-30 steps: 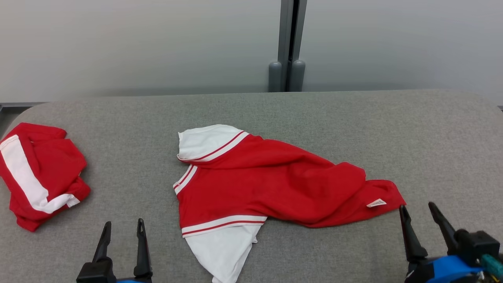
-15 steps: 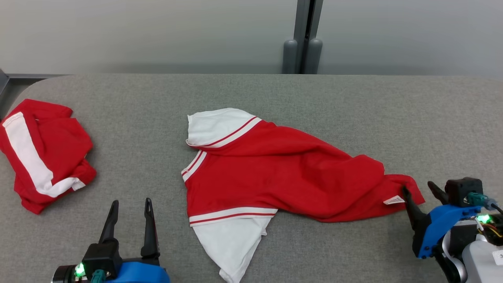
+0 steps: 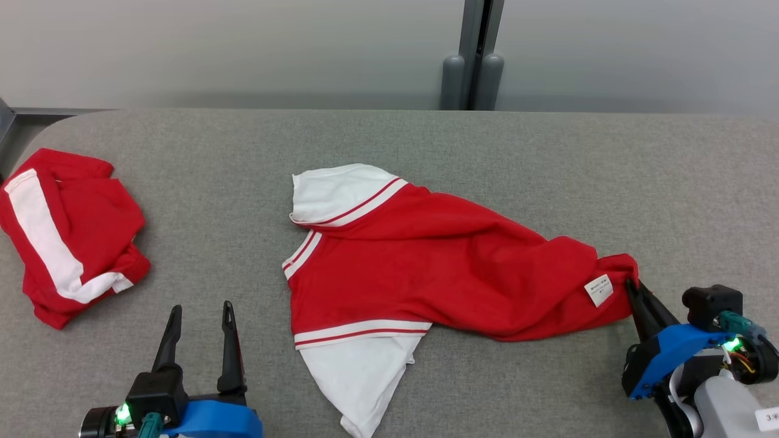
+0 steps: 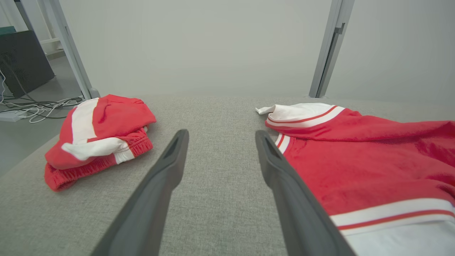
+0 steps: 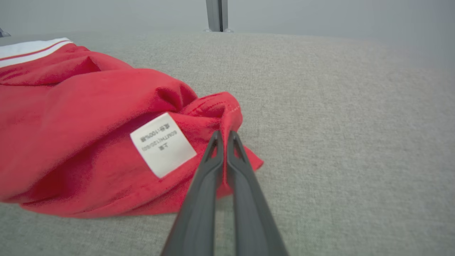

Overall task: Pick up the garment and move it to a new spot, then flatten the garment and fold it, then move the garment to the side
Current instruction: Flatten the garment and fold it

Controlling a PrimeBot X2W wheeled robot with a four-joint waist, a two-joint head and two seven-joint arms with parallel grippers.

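My right gripper (image 3: 635,286) is closed. Its two fingers are pressed together on the hem corner of the red shirt (image 3: 426,261), just beside the white label (image 3: 599,290). Only a thin fold of cloth is between the fingers, so I judge the hold as real but small.

The shirt lies on the grey table (image 3: 548,158), from the middle toward the right end, and nearer to the front edge than to the far edge. Its long axis runs along the length of the table, a little slanted. The collar and the sleeves are at the middle, and the hem is at the right, where I hold it. So from my right fingers the whole shirt lies to the left and slightly toward the far edge. If I lift here, I think the shirt will hang long from this one corner and the sleeve end will leave the table last.

My left gripper (image 3: 202,307) is wide open and holds nothing. It stands near the front edge, apart from the shirt, between the shirt and the red shorts (image 3: 67,237) at the left end. It is the nearer one to the white sleeve (image 3: 359,377) and the collar, so in my judgement that end belongs to the left arm.
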